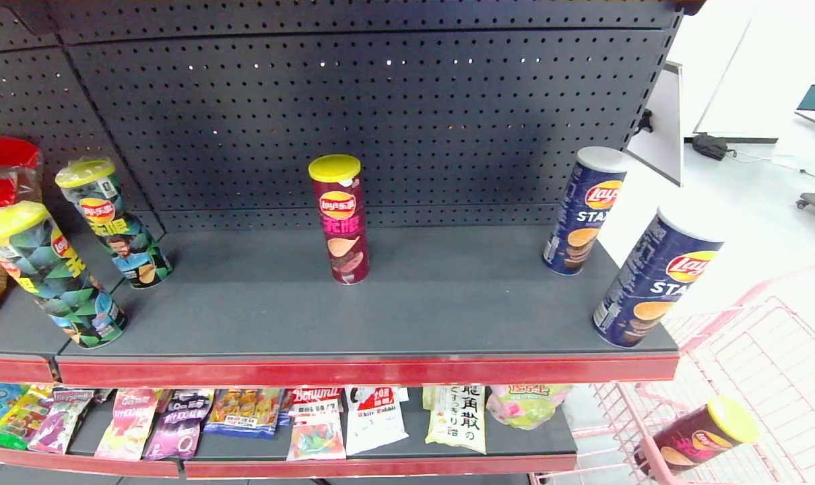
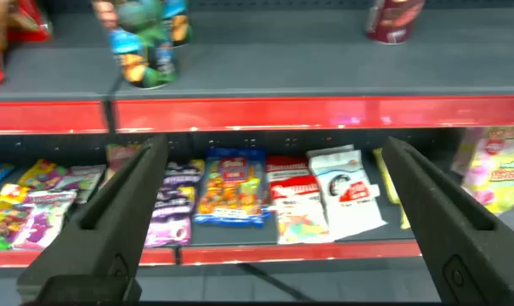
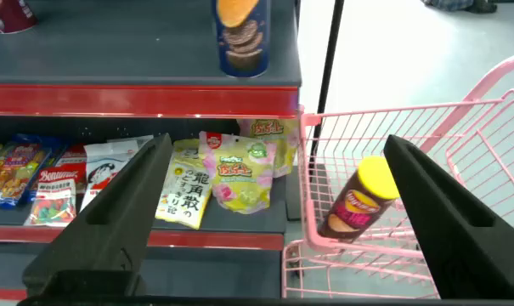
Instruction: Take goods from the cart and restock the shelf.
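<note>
I saw left gripper [image 2: 269, 161] spread wide, empty | right gripper [image 3: 278, 144] spread wide, empty | maroon can [image 1: 700, 434] in cart [image 3: 350, 248], head view 4 o'clock.

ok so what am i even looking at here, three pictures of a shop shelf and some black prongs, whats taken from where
This is a two-armed robot restocking a shop shelf. The big picture comes from a camera on its head, looking down at the upper shelf. On it stand two green-patterned cans, a maroon can and two blue cans. Snack bags lie on the shelf below.

The two small pictures come from cameras on its wrists. The black prongs are the fingers of the left end effector and the right end effector. Both are open and hold nothing.

On the robot's right is a pink cart with a second maroon can leaning in it, probably next to be shelved.
</note>
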Controlling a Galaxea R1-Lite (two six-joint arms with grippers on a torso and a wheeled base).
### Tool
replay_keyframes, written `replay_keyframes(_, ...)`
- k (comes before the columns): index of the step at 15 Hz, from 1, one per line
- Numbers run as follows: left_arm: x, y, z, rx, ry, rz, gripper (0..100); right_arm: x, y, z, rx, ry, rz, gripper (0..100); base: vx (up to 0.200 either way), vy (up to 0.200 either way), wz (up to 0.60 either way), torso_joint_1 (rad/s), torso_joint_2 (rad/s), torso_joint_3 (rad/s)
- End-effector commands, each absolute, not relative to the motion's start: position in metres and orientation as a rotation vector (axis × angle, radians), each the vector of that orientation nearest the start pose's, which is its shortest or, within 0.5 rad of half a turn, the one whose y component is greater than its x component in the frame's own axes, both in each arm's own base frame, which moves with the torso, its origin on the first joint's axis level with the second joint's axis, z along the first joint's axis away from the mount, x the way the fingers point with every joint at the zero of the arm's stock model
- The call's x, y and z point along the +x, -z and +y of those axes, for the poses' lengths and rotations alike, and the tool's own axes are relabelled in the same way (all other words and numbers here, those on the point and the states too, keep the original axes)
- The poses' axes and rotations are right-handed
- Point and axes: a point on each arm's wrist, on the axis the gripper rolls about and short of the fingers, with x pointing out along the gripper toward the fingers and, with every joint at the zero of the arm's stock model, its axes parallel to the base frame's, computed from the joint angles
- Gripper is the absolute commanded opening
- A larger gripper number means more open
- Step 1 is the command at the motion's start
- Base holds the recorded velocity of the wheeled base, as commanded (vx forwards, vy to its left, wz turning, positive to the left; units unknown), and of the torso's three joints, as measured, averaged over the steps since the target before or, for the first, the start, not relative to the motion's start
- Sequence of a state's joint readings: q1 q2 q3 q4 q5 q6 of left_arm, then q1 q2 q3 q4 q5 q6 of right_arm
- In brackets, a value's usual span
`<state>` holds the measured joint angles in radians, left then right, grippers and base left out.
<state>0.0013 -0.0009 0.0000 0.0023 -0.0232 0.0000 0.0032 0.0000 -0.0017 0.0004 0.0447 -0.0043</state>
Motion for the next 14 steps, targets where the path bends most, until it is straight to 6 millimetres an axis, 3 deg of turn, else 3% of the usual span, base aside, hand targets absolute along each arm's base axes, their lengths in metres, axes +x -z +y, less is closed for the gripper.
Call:
replay_keyframes(1, -0.0228, -0.0752, -0.0006, 0.0, 0.021, 0.003, 100, -0.0227, -0.0755, 0.001, -0.005, -0.051, 0.001, 100, 0.0, -0.2, 0.0, 0.007, 0.01, 0.007)
replay_keyframes(6, -0.0228, -0.0752, -0.0005, -0.002, 0.02, 0.003, 100, -0.0228, -0.0759, 0.001, -0.005, -0.051, 0.0, 100, 0.0, -0.2, 0.0, 0.002, 0.0, 0.001)
replay_keyframes(9, -0.0228, -0.0752, -0.0006, -0.002, 0.021, 0.003, 100, -0.0229, -0.0759, 0.001, -0.002, -0.051, -0.002, 100, 0.0, 0.0, 0.0, 0.0, 0.0, 0.0)
replay_keyframes(14, -0.0228, -0.0752, -0.0005, -0.002, 0.02, 0.003, 100, -0.0227, -0.0757, 0.001, 0.0, -0.051, 0.0, 100, 0.0, 0.0, -0.6, 0.003, 0.0, 0.0)
